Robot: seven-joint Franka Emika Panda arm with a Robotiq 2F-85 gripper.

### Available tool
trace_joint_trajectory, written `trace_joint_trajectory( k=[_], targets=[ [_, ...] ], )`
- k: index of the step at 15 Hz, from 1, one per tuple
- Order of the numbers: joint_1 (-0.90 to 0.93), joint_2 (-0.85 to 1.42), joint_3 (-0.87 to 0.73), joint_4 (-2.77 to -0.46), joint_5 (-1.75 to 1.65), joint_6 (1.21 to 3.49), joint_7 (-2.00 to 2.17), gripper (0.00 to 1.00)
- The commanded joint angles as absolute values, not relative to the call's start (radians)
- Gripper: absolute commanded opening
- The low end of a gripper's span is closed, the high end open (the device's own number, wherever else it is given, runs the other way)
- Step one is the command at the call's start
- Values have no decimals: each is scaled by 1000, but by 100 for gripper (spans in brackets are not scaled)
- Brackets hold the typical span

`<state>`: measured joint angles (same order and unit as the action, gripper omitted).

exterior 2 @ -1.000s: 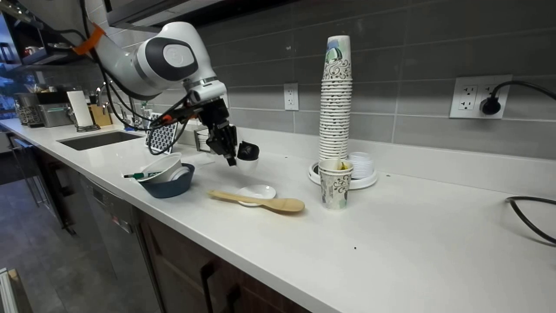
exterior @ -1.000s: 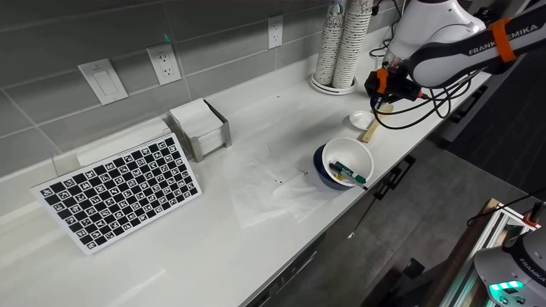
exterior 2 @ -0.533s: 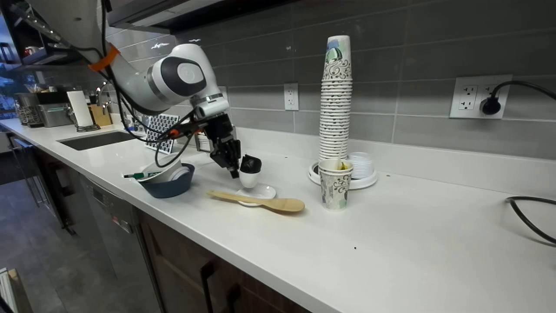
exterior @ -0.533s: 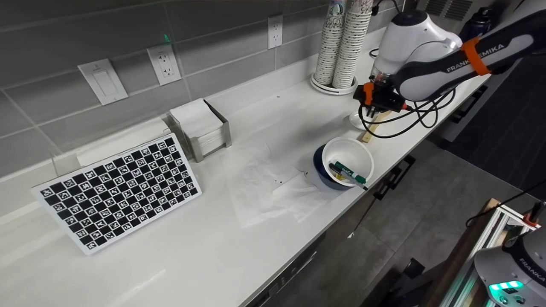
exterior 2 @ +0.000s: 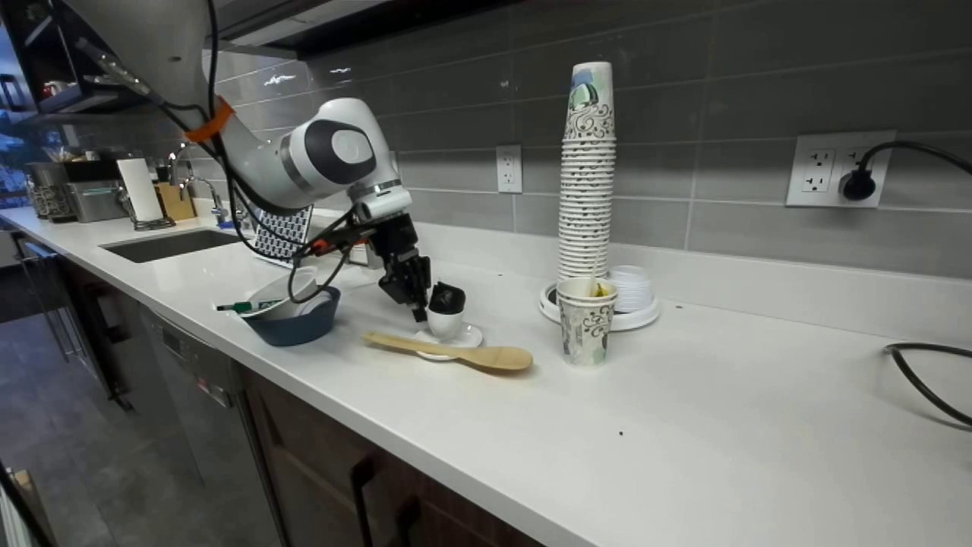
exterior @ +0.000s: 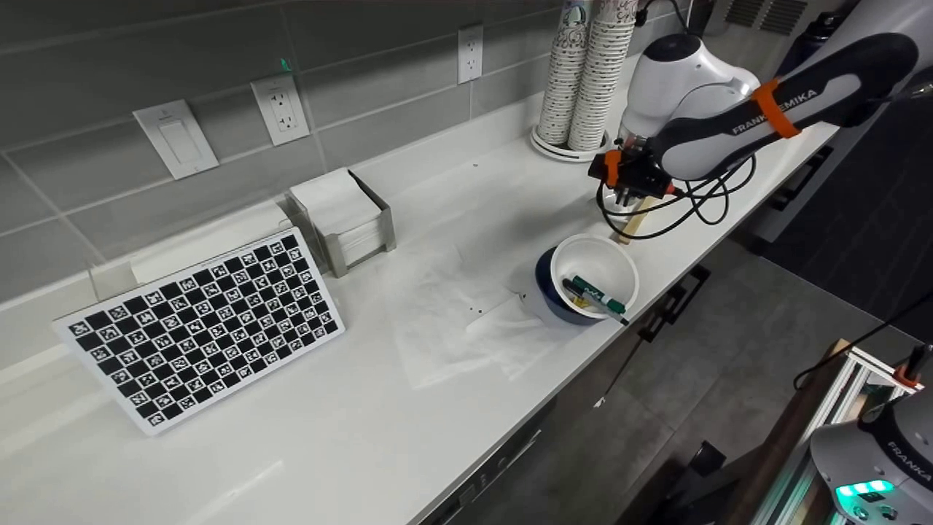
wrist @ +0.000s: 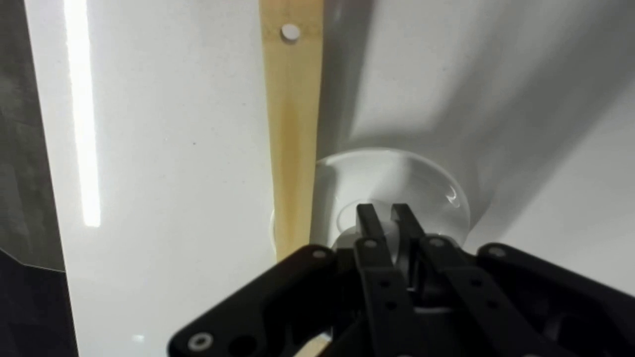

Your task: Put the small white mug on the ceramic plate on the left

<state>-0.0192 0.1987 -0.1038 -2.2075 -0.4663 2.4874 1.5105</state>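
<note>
White mug (exterior 2: 445, 325) approx. upright over ceramic saucer (wrist: 421, 191), contact unclear; gripper (wrist: 382, 210), tips nearly tog., prob. pinching it to steady set-down w/o hitting wooden spoon (exterior 2: 459, 352) lying across saucer's edge.

Arm (exterior: 660, 102): white rounded shells (exterior 2: 351, 110), black inlays (exterior: 878, 52), silvery joint rings (exterior 2: 294, 162). Lettering (exterior: 752, 122), "FRANK" and "EMIKA", split by orange band (exterior: 775, 109). Dark panel (exterior 2: 317, 144) with pale oval cap (exterior 2: 351, 147). Black wrist housing (exterior: 645, 179), orange strap (exterior: 613, 168). Looping black cables (exterior 2: 213, 61), red connector (exterior: 671, 189). Gripper (wrist: 383, 210) angular, black; fingers (wrist: 369, 228) slim, straight; screws (wrist: 200, 341) round, silvery.
</note>
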Motion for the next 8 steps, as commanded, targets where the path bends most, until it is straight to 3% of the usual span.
trace_joint_trajectory(
  k=[1,5,6,8],
  targets=[
    [15,247,-139,-2155,-505,2469,1559,3],
    [32,276,-155,-2135,-490,2464,1550,3],
    [35,278,-157,-2132,-484,2455,1547,26],
    [42,283,-162,-2123,-483,2441,1548,43]
  ],
)
